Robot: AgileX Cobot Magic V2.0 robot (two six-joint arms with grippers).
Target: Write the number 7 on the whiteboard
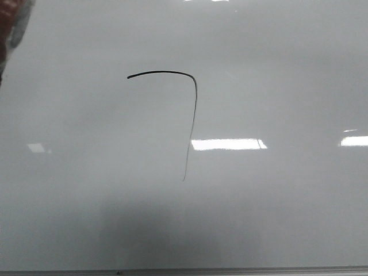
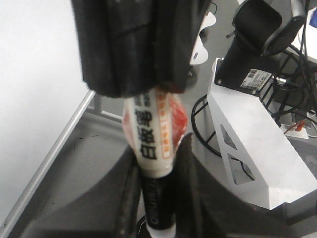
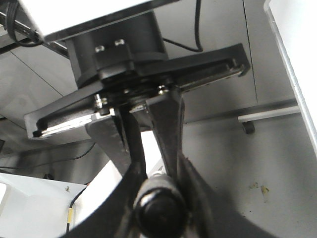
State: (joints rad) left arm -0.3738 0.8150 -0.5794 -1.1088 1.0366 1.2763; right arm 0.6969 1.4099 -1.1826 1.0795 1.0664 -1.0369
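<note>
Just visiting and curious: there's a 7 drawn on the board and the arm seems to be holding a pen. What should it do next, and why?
Probably set the pen down somewhere safe. The number 7 looks complete on the whiteboard, bar and long stroke both drawn, and the left gripper has its jaws shut on the marker, off the board beside its frame.

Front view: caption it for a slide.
A black 7 drawn on the glossy whiteboard, glare patches beside its stroke.

Black number 7 [image 1: 192,109], glossy pale grey whiteboard [image 1: 276,218], white-and-red marker [image 2: 154,131]
</note>
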